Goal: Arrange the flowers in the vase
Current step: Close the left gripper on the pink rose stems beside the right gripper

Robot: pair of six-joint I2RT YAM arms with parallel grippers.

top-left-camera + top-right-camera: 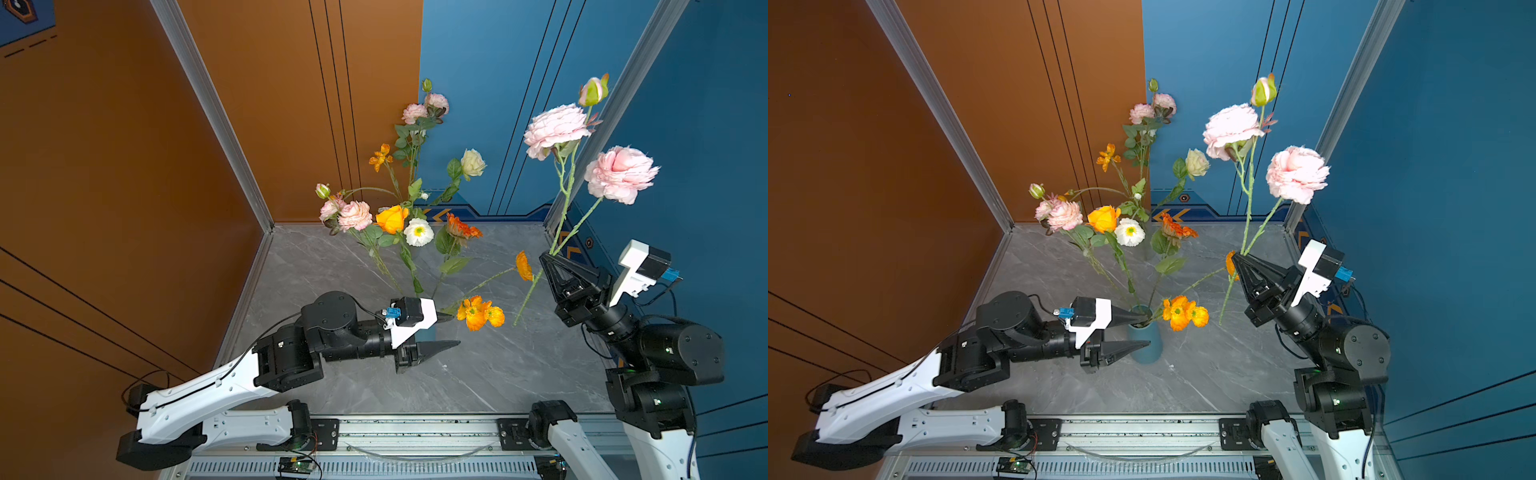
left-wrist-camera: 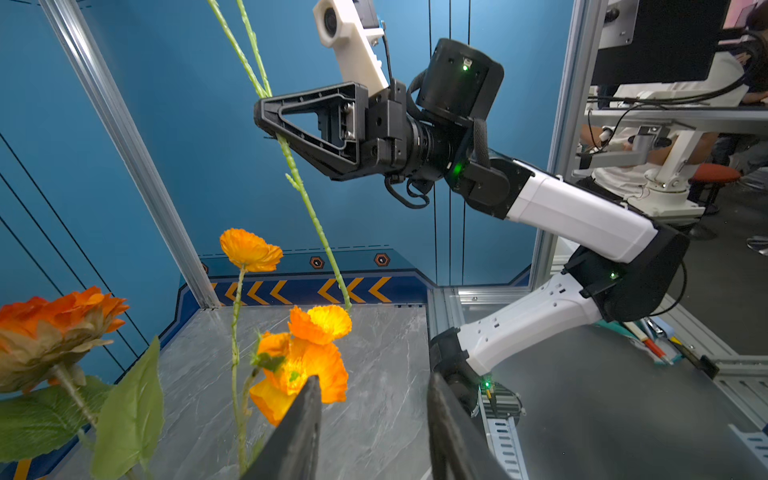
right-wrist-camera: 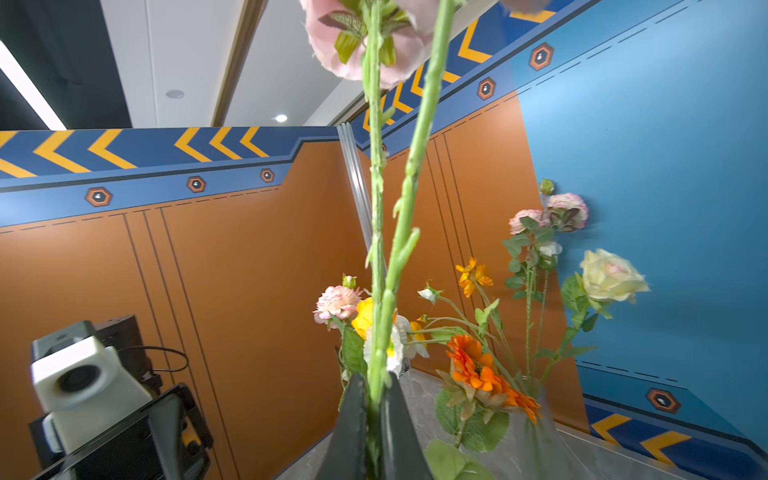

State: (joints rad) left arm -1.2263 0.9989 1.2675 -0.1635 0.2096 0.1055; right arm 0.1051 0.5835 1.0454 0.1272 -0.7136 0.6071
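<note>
In both top views your right claw (image 1: 545, 258) is clamping the pink spray (image 1: 555, 129) part-way up its stem. The blooms are leaning high toward the blue wall (image 1: 478, 62). The cut end is hanging over the counter (image 1: 478, 374), apart from the vase (image 1: 1148, 354). The other flowers (image 1: 1129, 232) are already standing in that vase, and your left claw (image 1: 1145, 331) is moving well above its mouth with the jaws apart.

The left wrist view is showing what those miss: only bare counter between the left jaws, so they are gripping nothing. The orange poppies (image 2: 311, 353) are crowding one finger (image 2: 305, 415).

The right wrist view is showing the stem pinched tight between closed fingers (image 3: 353, 424).

From here, I judge you are risking two things. The incoming stem may be snagging the poppies or shoving the crowded vase over, and the top-heavy spray may be twisting in the pinch.
</note>
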